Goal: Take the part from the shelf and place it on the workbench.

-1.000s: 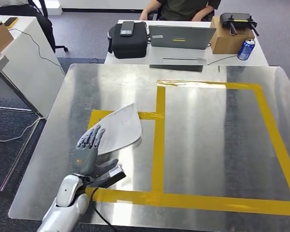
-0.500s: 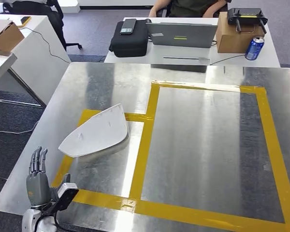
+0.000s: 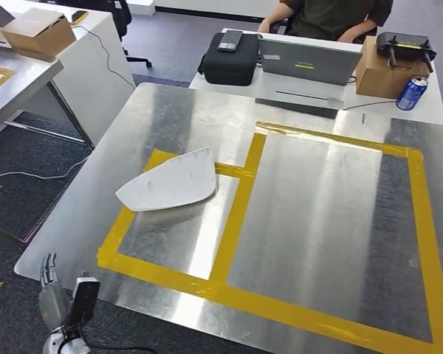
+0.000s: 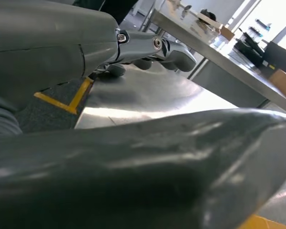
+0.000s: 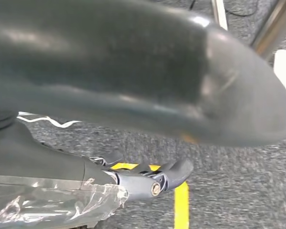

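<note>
Part point(image 3: 172, 182): white, on workbench point(image 3: 320, 214), inside the small taped square.
Desk, 12 o'clock: laptop point(image 3: 310, 60), can point(image 3: 411, 94), black case point(image 3: 230, 63).
Left hand point(image 3: 53, 293): empty, fingers apart.
Right hand point(image 5: 134, 179): empty, fingers extended.

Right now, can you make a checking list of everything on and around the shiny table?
Surface: metal workbench, marked with yellow tape rectangles.
Job's things: white part lies flat on the workbench, mostly in the small taped rectangle, its far edge over the tape.
Clutter: nothing seen on the workbench.
Hands: left hand below the near edge, holding nothing; right hand over the carpet, holding nothing.
Cables: cable down the side desk.
Surroundings: laptop, black case, blue can, cardboard box, seated person.
</note>
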`<state>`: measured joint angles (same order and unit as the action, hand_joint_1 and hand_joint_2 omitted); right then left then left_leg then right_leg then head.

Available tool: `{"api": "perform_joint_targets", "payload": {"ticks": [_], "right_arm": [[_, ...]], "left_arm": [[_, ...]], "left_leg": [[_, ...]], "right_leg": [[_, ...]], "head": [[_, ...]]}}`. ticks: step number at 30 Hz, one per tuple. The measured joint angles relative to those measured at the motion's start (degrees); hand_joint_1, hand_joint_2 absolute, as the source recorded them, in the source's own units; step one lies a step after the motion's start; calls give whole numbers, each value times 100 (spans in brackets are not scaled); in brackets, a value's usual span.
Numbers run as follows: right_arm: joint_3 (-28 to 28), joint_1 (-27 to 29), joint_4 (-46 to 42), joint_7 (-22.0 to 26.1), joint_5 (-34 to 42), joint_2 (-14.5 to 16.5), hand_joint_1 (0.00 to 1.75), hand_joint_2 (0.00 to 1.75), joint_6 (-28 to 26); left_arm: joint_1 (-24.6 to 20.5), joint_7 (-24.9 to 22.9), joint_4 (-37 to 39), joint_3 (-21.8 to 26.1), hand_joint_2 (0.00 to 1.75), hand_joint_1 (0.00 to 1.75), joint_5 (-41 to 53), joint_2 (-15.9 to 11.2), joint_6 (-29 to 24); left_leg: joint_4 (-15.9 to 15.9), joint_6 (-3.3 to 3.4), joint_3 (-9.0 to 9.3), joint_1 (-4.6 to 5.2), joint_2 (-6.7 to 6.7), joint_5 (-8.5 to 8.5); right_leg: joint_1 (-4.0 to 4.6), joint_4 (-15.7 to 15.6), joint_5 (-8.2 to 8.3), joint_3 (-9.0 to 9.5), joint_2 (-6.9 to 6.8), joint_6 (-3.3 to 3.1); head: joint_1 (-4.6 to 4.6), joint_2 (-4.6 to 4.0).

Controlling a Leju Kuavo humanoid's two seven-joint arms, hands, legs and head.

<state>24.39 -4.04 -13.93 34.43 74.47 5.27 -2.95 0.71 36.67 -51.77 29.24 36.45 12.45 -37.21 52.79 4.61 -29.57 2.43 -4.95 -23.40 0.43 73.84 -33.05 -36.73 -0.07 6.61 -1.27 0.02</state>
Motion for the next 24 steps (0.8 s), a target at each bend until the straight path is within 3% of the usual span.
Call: {"api": "perform_joint_targets", "payload": {"ticks": [1,2,3,4,5,6,8,9,10,12,13,14,15,16,17,19,20,21,23,24], "right_arm": [[16,0,-2,-1,0,-17,0,0,0],[36,0,-4,0,0,-32,0,0,1],[61,-3,-7,2,0,-33,0,0,2],[90,4,-9,3,0,-31,0,0,5],[119,15,-9,6,0,-28,0,0,11],[146,23,-10,9,0,-22,0,0,20],[197,41,-10,13,8,-24,0,0,36],[219,36,-12,10,18,-28,0,0,40],[237,32,-15,10,31,-32,0,0,43],[275,30,-21,9,49,-56,0,0,46],[296,33,-21,9,53,-69,0,0,50],[316,33,-21,8,52,-84,0,0,55],[332,25,-23,6,51,-100,0,0,62],[348,11,-25,0,51,-109,0,0,65],[360,-5,-27,-7,51,-114,0,0,56],[373,-38,-30,-25,53,-94,0,0,-21],[373,-58,-30,-40,54,-67,0,0,-90],[370,-92,-30,-65,56,-29,0,0,-162],[364,-185,-31,-128,57,64,0,0,-280],[362,-234,-33,-158,57,103,0,0,-315]], "left_arm": [[-47,0,69,9,0,0,-84,-8,22],[-119,1,137,18,0,0,-249,-19,73],[-214,2,215,40,0,0,-535,-46,172],[-304,2,329,87,0,0,-899,-76,328],[-368,3,483,166,0,0,-1281,-116,502],[-390,3,659,273,0,0,-1628,-161,663],[-318,3,1003,495,0,0,-2010,-234,843],[-276,3,1146,580,0,0,-2096,-258,884],[-250,4,1288,657,0,0,-2168,-281,934],[-280,3,1666,823,0,0,-2395,-330,1082],[-308,-3,1894,932,0,0,-2538,-361,1154],[-320,-25,2133,1053,0,0,-2653,-389,1192],[-313,-75,2353,1176,0,0,-2721,-412,1180],[-295,-181,2557,1293,0,0,-2746,-433,1119],[-280,-340,2733,1391,0,0,-2739,-455,1031],[-286,-795,2998,1542,0,0,-2721,-496,884],[-310,-1047,3099,1604,0,0,-2723,-519,856],[-333,-1286,3191,1664,0,0,-2717,-542,848],[-337,-1684,3364,1760,0,0,-2673,-601,877],[-311,-1826,3441,1792,0,0,-2641,-622,900]], "left_leg": [[32,-55,-50,-39,-39,30],[79,-119,-115,-83,-87,58],[128,-186,-203,-112,-154,85],[190,-249,-289,-113,-222,110],[248,-298,-360,-95,-280,137],[285,-329,-426,-63,-333,176],[334,-359,-554,-36,-389,243],[403,-380,-657,-37,-300,183],[568,-417,-779,-50,-138,11],[1218,-511,-1036,-96,280,-559],[1609,-548,-1131,-131,394,-802],[1927,-568,-1177,-161,448,-920],[2105,-572,-1152,-182,470,-898],[2100,-559,-1035,-194,482,-774],[1898,-525,-815,-191,521,-618],[1104,-417,-137,-134,778,-489],[689,-370,168,-96,906,-536],[393,-341,361,-63,988,-598],[151,-350,415,-41,913,-610],[127,-363,368,-48,845,-552]], "right_leg": [[-50,-135,180,138,12,70],[-114,-463,353,358,78,164],[-172,-839,426,614,254,262],[-222,-1168,429,814,439,305],[-258,-1379,359,921,576,308],[-271,-1435,293,944,641,265],[-304,-1380,299,798,450,132],[-309,-1340,330,716,354,44],[-307,-1320,370,622,236,-45],[-267,-1316,470,465,-9,-214],[-244,-1318,518,400,-143,-264],[-224,-1321,569,332,-261,-306],[-204,-1323,618,263,-366,-346],[-183,-1327,671,195,-464,-377],[-163,-1335,726,134,-555,-395],[-130,-1356,820,76,-723,-416],[-118,-1365,866,65,-810,-408],[-111,-1376,915,58,-899,-393],[-106,-1404,1016,30,-1062,-340],[-117,-1389,999,7,-983,-308]], "head": [[2,0],[2,0],[22,0],[37,0],[46,0],[34,0],[-16,0],[-51,0],[-83,0],[-153,0],[-169,0],[-168,0],[-173,0],[-179,0],[-185,0],[-194,0],[-195,0],[-198,0],[-204,0],[-203,0]]}}
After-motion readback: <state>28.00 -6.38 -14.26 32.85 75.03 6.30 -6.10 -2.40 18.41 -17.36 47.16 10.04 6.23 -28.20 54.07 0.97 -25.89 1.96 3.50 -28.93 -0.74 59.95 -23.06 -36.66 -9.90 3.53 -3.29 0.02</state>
